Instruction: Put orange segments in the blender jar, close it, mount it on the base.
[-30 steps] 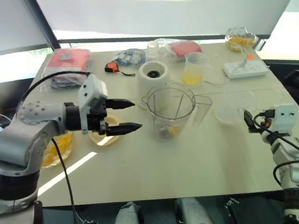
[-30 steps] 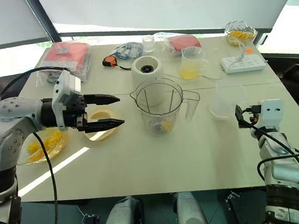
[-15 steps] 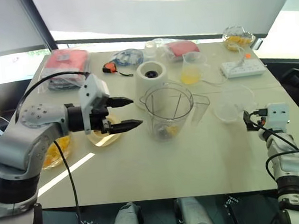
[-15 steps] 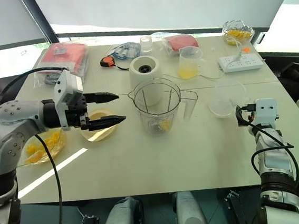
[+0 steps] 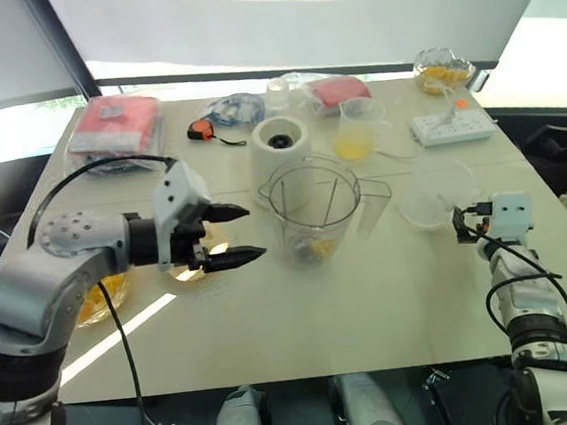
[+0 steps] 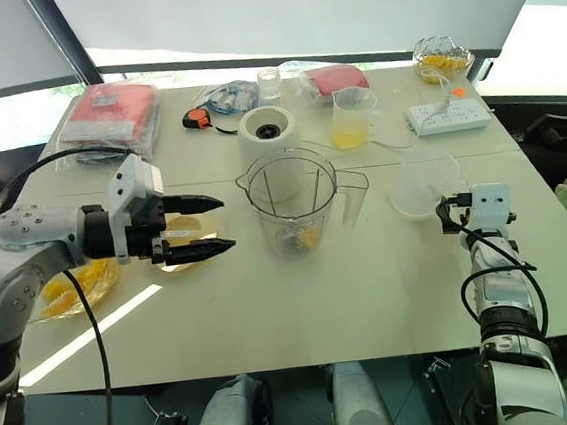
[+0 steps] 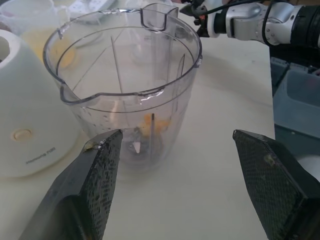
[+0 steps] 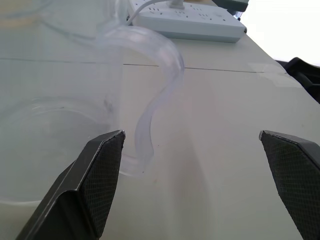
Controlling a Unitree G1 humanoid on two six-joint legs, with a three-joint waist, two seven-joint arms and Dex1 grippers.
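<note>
Clear ribbed plastic: blender jar (image 6: pixel 293 210) upright near the middle of the cream table (image 6: pixel 372 294), spout toward the left arm, handle toward the right, lidless, a few orange segments (image 7: pixel 155 126) lying at the bottom by the blade. White base (image 6: pixel 266 142) just behind the jar, dark socket facing up, nothing mounted on it. Left gripper (image 6: pixel 202 224) level beside the jar's spout side, black fingers (image 7: pixel 95 175) spread wide and empty, hovering over a flat round cream lid (image 6: pixel 181 244) on the table. More orange segments in a shallow glass bowl (image 6: pixel 65 286) under the left forearm. Right gripper (image 8: pixel 192 165) low at the table's right edge, fingers (image 8: pixel 102 165) parted wide, nothing between them, aimed at a clear empty handled cup (image 6: pixel 423 181), perhaps a second pitcher, close ahead. Smaller clear cup of yellow juice (image 6: pixel 352 120) behind the base, white power strip (image 6: pixel 443 115) beyond to the right, glass bowl of orange pieces (image 6: pixel 441 59) at the far right corner. Red packets (image 6: pixel 113 113) and a tape measure (image 6: pixel 196 120) along the far edge.
</note>
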